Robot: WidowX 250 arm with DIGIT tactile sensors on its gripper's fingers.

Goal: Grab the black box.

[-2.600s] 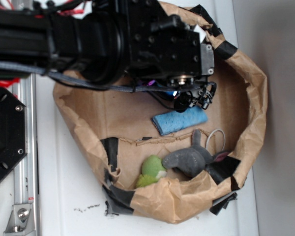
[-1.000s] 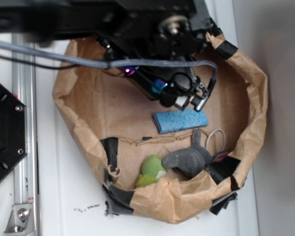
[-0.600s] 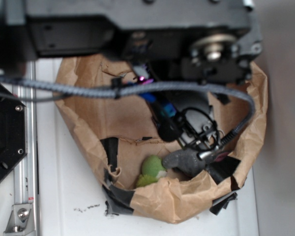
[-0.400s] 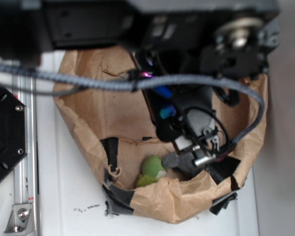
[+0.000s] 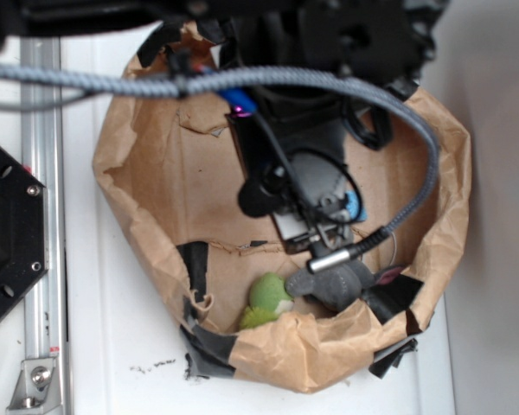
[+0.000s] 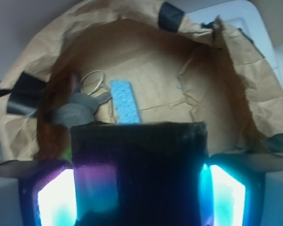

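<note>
Gripper (image 6: 140, 188) lifted above the paper tub (image 5: 138, 233) — jaws pinching the black box (image 6: 139, 165); blue sponge (image 6: 125, 102) and grey plush (image 5: 337, 281) below.

Brown paper bin (image 5: 121, 164) patched with black tape (image 5: 195, 264) — blue sponge (image 6: 125, 102), grey plush (image 5: 337, 278), green ball (image 5: 268, 294).

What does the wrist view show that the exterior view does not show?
Only the wrist view shows the black box, filling the space between the two glowing fingers of the tool, and the whole sponge. Only the exterior view shows the whole green toy, the arm with its cable, and the black plate outside the bag. Both show the paper bag and the grey toy.
</note>
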